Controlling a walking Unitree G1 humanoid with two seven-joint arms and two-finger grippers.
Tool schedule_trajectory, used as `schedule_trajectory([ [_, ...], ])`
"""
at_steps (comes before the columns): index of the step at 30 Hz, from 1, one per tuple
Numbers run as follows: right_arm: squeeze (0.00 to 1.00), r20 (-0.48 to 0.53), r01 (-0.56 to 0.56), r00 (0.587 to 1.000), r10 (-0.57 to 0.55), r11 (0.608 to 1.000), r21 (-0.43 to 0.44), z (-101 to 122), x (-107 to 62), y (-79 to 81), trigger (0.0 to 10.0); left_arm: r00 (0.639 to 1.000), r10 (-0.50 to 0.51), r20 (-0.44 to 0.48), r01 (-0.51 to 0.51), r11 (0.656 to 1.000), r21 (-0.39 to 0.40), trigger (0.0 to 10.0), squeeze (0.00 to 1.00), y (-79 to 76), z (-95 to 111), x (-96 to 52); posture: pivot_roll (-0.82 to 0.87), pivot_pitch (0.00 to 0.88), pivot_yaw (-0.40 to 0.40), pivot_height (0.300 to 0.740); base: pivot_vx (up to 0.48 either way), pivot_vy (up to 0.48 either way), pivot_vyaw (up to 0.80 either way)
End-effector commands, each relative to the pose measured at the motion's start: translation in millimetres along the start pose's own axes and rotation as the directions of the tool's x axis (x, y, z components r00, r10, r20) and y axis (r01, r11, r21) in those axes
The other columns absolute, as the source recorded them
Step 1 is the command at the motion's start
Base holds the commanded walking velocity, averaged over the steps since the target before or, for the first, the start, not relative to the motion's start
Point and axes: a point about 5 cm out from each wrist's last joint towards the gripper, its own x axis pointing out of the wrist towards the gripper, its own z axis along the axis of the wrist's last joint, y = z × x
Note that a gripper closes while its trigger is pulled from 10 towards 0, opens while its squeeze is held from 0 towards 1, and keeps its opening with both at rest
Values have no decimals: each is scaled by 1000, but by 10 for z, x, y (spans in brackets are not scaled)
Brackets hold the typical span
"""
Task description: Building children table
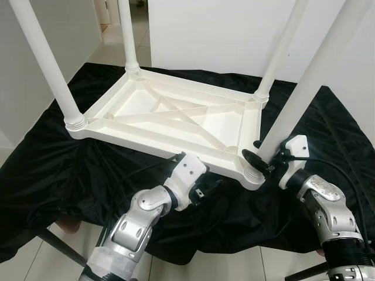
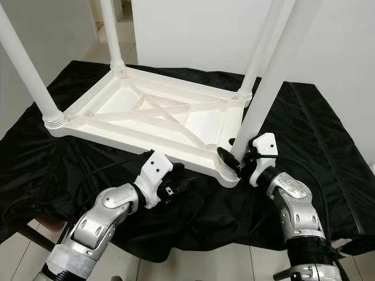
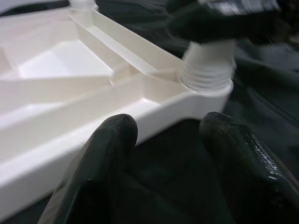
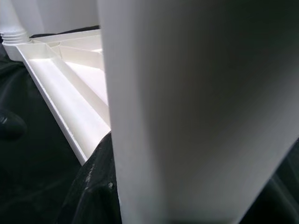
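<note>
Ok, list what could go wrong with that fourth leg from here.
1. The right gripper grips the near-right table leg low down, just above its socket; the long leg could lean and cross-thread.
2. The upturned tabletop rests on loose black cloth; twisting may slide it.
3. The left gripper, jaws open beside the rim, isn't bracing the tabletop.
</note>
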Motion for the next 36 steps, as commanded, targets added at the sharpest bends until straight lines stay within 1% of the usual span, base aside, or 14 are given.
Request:
schedule_trajectory([
  [1,0,-38,-17,999,19,999,43,-114,22,99,0,999,51,-7,-51,999,-1,10000,0,52,5,-1,-24,49,-40,740,0,0,0],
  [2,0,-37,8,999,-7,999,34,-108,34,102,2000,998,60,-8,-60,998,2,10000,0,73,9,-7,-24,49,-40,740,0,0,0],
  [3,0,-48,51,998,-50,998,24,-114,45,112,10000,997,73,-5,-73,997,-2,10000,0,103,14,-17,-20,51,-42,740,0,0,0],
  [13,0,-86,315,946,-313,949,6,-134,109,236,10000,993,119,0,-119,993,-4,10000,0,181,32,-47,-15,58,-41,740,0,0,0],
  [16,0,-96,500,864,-494,864,61,-156,128,356,10000,990,136,25,-135,990,-31,10000,0,207,72,-32,-14,60,-37,740,0,0,0],
  [19,0,-104,551,833,-543,830,81,-163,127,380,10000,990,139,28,-137,990,-37,10000,0,219,82,-32,-14,62,-36,740,0,0,0],
  [21,0,-108,647,763,-638,757,97,-163,110,421,10000,990,140,30,-139,989,-45,10000,0,233,91,-37,-17,61,-34,740,0,0,0],
  [22,0,-108,647,763,-638,757,97,-163,110,421,10000,990,140,30,-139,989,-45,10000,0,233,91,-37,-17,61,-34,740,0,0,0],
  [24,0,-127,729,685,-718,674,119,-173,137,536,10000,988,151,32,-149,988,-45,10000,0,245,91,-35,-16,62,-32,740,0,0,0],
  [25,0,-128,737,676,-726,661,139,-166,168,589,10000,987,157,33,-155,987,-44,10000,0,249,94,-29,-12,61,-32,740,0,0,0],
  [28,0,-129,742,670,-731,653,151,-157,188,625,10000,986,160,35,-159,986,-44,10000,0,252,96,-26,-12,61,-32,740,0,0,0],
  [34,0,-97,710,703,-705,685,166,-69,241,668,10000,984,176,32,-176,984,-7,10000,0,266,104,-10,-10,60,-25,740,0,0,0],
  [35,1000,-90,701,710,-698,689,184,-62,243,680,10000,984,174,29,-174,985,8,10000,0,264,99,-15,-9,63,-21,740,0,0,0],
  [36,1000,-90,701,710,-698,689,184,-62,243,680,10000,984,174,29,-174,985,8,10000,0,264,99,-15,-9,63,-21,740,0,0,0],
])
